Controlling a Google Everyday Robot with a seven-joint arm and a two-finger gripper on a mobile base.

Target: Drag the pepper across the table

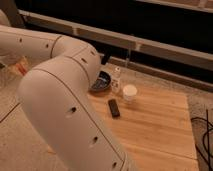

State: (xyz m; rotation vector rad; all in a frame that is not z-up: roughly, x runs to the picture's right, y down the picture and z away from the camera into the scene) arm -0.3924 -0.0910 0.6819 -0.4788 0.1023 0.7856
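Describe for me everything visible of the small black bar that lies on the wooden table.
The black bar is a small, flat, dark rectangle with rounded ends, matte in look. It lies flat on the light plank table, its long side pointing roughly away from the camera. It sits apart from the white cup behind it and the dark bowl further back. Only the table touches it. The gripper is partly in view; the arm passes to its left.

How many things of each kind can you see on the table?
Black bar: 1
Dark bowl: 1
White cup: 1
Small bottle: 1
Total: 4 on the part of the table that shows.
The gripper is partly in view; the arm runs off the left edge.
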